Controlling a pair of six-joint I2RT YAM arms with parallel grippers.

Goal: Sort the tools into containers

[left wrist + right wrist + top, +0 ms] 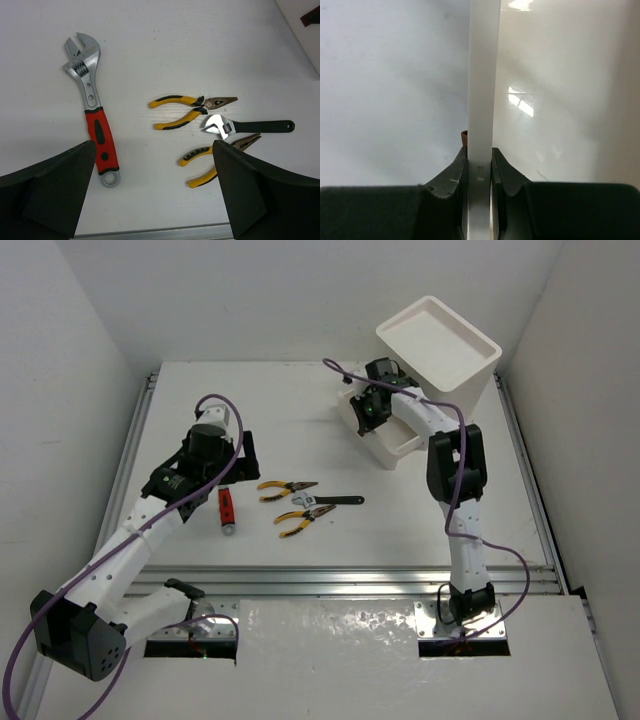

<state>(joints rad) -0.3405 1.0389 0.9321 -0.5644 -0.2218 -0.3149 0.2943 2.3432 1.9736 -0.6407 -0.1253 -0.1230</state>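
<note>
**Left gripper** (153, 150), my jaws wide:
- Bare table (150, 55) between the fingers and ahead.
- Below one fingertip: red-handled wrench (97, 132).
- Beside the other fingertip: lower pliers (195, 156).
- Just beyond those: black-handled wrench (260, 126) and upper pliers (202, 103).

**Right gripper** (480, 152):
- Drawer wall (484, 75) fills my jaws, no gap left.
- White surface lies open on either side.

White walls (250, 290) enclose a white table (290, 410); aluminium rails (350, 580) edge it; light is even.
</note>
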